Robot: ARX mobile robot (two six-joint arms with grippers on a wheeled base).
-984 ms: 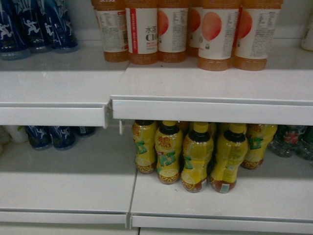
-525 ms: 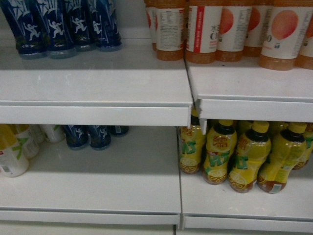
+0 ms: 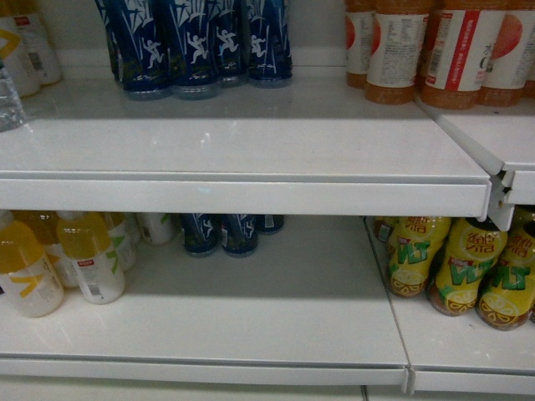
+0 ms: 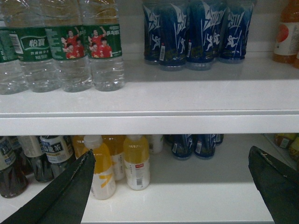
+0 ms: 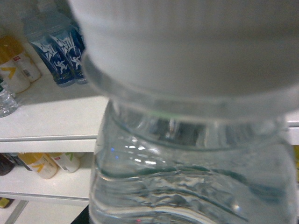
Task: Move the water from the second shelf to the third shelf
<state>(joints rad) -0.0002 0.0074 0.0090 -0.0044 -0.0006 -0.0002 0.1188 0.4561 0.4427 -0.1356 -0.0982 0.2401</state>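
A clear ribbed water bottle (image 5: 187,154) with a white cap fills the right wrist view, very close to the camera. My right gripper's fingers are hidden behind it, and it appears shut on this bottle. More water bottles (image 4: 105,51) with dark green labels stand at the left of the upper shelf (image 4: 154,100) in the left wrist view. One clear bottle (image 3: 7,100) shows at the head view's left edge. My left gripper (image 4: 170,186) stands open in front of the lower shelf (image 4: 187,196), holding nothing. Neither gripper shows in the head view.
Blue bottles (image 3: 196,46) stand at the back of the upper shelf, with orange-drink bottles (image 3: 443,50) to their right. The lower shelf holds yellow-and-white bottles (image 3: 84,259) at the left, blue bottles (image 3: 221,234) at the back and yellow tea bottles (image 3: 468,267) at the right. Dark tea bottles (image 4: 28,158) stand far left.
The head view has swung left: the shelf joint and the yellow tea bottles slid from the middle to the right edge, and the blue bottles slid from the left toward the middle and the yellow-and-white bottles came into view.
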